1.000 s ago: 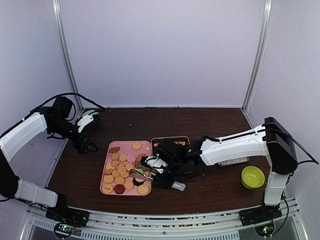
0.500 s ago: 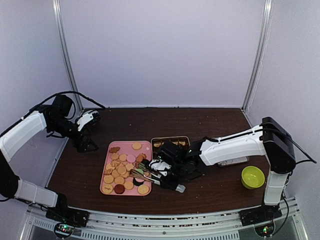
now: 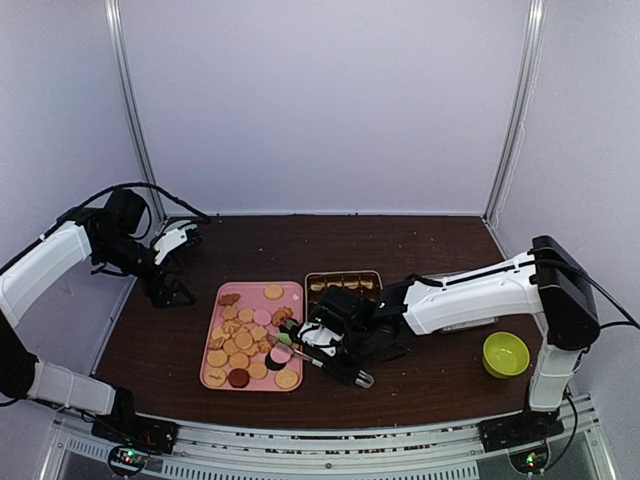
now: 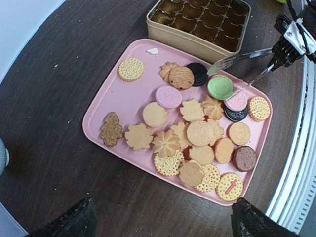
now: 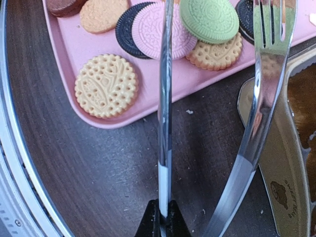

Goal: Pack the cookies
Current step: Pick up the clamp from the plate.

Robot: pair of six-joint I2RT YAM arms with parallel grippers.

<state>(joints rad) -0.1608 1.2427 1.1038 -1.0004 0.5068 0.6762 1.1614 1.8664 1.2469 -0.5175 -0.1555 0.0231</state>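
On the pink tray point(image 4: 98, 116), spread over most of it, lie the cookies point(image 4: 200, 132): light, stiff, crumbly, best pinched gently across the rim. The right gripper point(image 5: 161, 223) is clamped on the tongs point(image 5: 165, 98) at the tray's right edge; the left gripper point(image 3: 170, 288) gapes wide

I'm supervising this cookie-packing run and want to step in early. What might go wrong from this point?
1. The pink cookie at the tip of the tongs overlaps a dark cookie, so the right end effector may drag or lift both.
2. The green cookie sits right beside it and could get knocked.
3. The tongs' forked arm hangs close to the tin and might snag its rim.
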